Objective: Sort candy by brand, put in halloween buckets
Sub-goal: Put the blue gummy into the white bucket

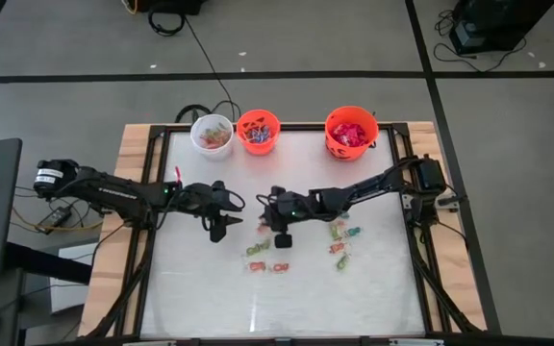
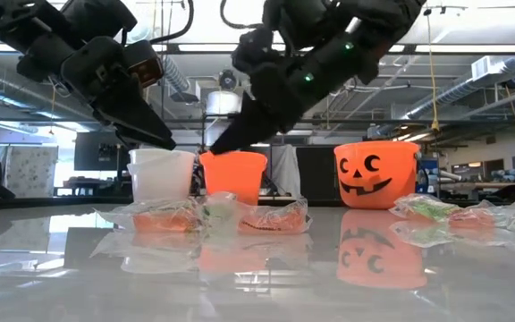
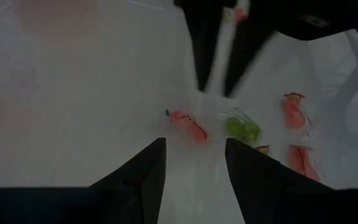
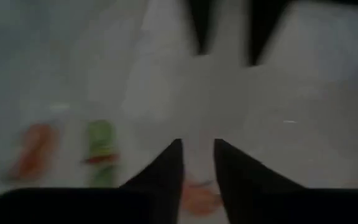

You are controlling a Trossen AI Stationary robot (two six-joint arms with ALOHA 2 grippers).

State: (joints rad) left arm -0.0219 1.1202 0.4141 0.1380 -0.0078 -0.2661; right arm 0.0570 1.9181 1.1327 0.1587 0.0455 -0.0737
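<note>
Candy (image 1: 258, 250), small orange and green wrapped pieces, seemingly untouched; both grippers' fingers apart.

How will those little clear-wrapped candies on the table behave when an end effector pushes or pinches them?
The wrapped candies lie flat with crinkly clear film, so they probably slide rather than roll when pushed. They look small and light, so a nudge may scatter them. The loose film will likely crumple, and a pinch could catch wrapper only.

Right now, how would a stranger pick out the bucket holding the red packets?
Look along the table's far edge, where three buckets stand in a row. It is the large orange bucket at the right end, set apart from the other two, and the only one filled with shiny red packets.
</note>
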